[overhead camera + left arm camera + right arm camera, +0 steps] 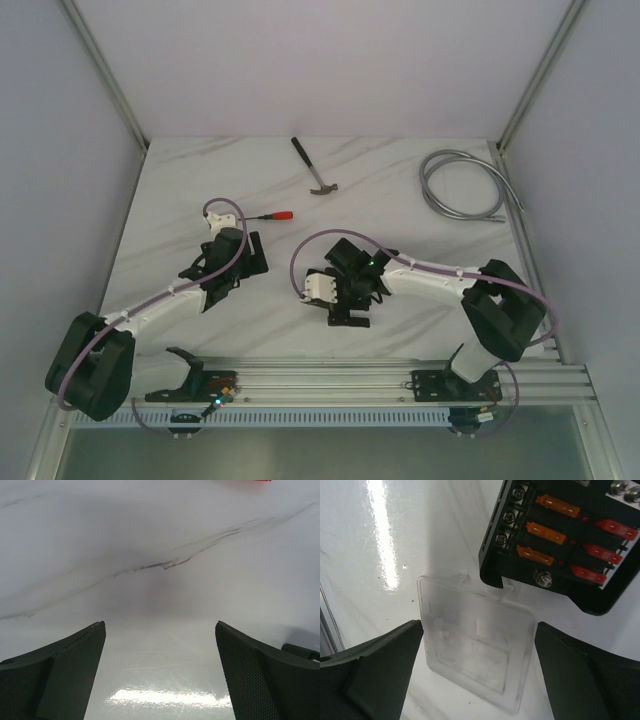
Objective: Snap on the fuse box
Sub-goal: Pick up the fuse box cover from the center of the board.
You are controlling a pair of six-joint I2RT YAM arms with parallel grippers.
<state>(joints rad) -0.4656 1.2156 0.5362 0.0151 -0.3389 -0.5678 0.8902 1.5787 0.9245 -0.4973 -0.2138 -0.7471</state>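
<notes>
The fuse box is a black square box at the upper right of the right wrist view, its rows of orange and red fuses uncovered. Its clear plastic lid lies flat on the white table just in front of it, one tab near the box's corner. My right gripper is open and low over the table, with the lid between its fingers but not touching them. In the top view this gripper covers both parts. My left gripper is open over bare table, left of the right one.
A red-handled screwdriver lies just beyond the left gripper. A hammer lies at the back middle and a coiled grey hose at the back right. An aluminium rail runs along the near edge.
</notes>
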